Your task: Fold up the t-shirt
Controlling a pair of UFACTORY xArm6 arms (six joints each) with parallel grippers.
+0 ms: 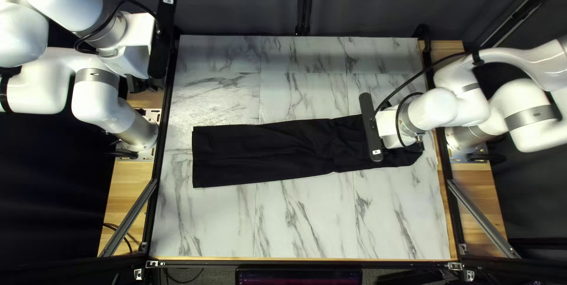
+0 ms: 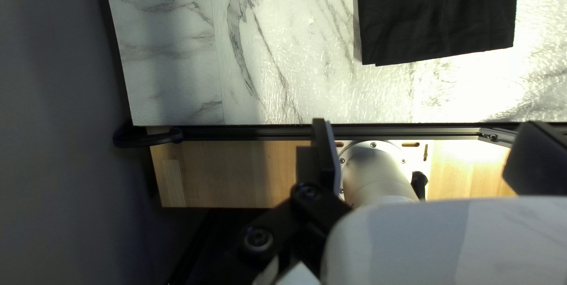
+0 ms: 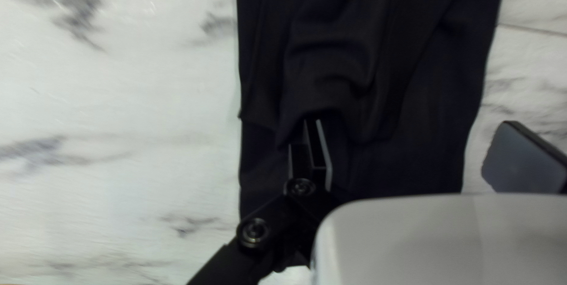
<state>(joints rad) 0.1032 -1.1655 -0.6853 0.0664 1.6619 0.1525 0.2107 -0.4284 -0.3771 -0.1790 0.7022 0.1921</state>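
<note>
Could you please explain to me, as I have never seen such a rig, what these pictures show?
The machine is a pair of white robot arms, left and right, based at either side of a marble-patterned table. One picture looks down from above the near edge; the other two come from cameras on the arms' wrists. On the table lies a black t-shirt, arranged as a long, somewhat wrinkled strip. The left gripper is open, away from the shirt near the table's side. The right gripper is over the shirt's other end, also open, its two fingers wide apart. So neither gripper holds anything.
</note>
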